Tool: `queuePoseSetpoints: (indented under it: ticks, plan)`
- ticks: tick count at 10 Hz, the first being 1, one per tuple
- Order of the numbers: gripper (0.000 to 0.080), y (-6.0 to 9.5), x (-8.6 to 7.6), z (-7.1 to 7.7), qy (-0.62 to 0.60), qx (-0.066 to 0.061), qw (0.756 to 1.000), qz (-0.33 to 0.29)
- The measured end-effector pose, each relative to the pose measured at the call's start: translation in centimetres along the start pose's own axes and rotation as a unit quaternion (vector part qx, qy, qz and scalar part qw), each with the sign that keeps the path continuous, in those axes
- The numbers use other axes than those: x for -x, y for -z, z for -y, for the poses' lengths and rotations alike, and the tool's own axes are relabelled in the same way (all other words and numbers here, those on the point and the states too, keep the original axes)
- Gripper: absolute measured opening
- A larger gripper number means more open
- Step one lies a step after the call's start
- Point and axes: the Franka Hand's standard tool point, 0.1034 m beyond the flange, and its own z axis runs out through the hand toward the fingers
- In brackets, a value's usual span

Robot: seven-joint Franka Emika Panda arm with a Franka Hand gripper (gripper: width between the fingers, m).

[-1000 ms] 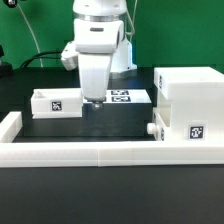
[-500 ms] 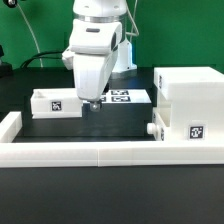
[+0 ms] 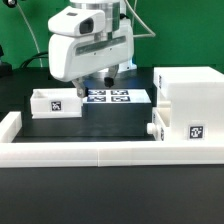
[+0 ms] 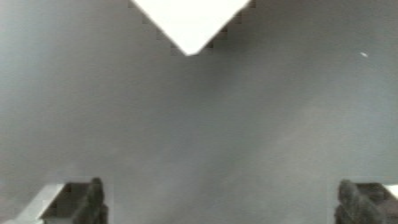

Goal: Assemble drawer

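Observation:
The drawer's tall white housing (image 3: 188, 92) stands at the exterior view's right. One small tray sits low in its front, showing a tag (image 3: 196, 131) and a knob (image 3: 152, 130). The other small tray (image 3: 55, 102) lies loose at the left, tag facing front. My gripper (image 3: 93, 82) hovers between the loose tray and the marker board (image 3: 118, 97), a little above the table. It is open and empty. In the wrist view its fingertips (image 4: 75, 203) stand far apart over the dark table, and the gripper (image 4: 217, 205) holds nothing. A white corner (image 4: 189, 22) shows ahead.
A long low white border wall (image 3: 100, 152) runs along the front and turns up at the left end (image 3: 10, 125). The black table mat (image 3: 100, 125) lies between the wall and the parts. Cables and a green backdrop are behind.
The hand has turned about its vertical axis, so its broad side now faces the exterior camera. It has shifted slightly left and up. The parts have not moved.

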Motion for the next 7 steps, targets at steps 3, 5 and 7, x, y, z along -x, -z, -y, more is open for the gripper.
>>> queuePoseSetpoints:
  ticks: [3,5,7]
  plan:
    - [0.0651,0.0,-0.5,0.1,-0.091,-0.006,0.996,-0.008]
    - [0.0651,0.0,-0.5,0.2,-0.13,-0.008,0.991,-0.011]
    - [0.0651,0.6,1.6,0.8,-0.227,0.015,0.973,-0.037]
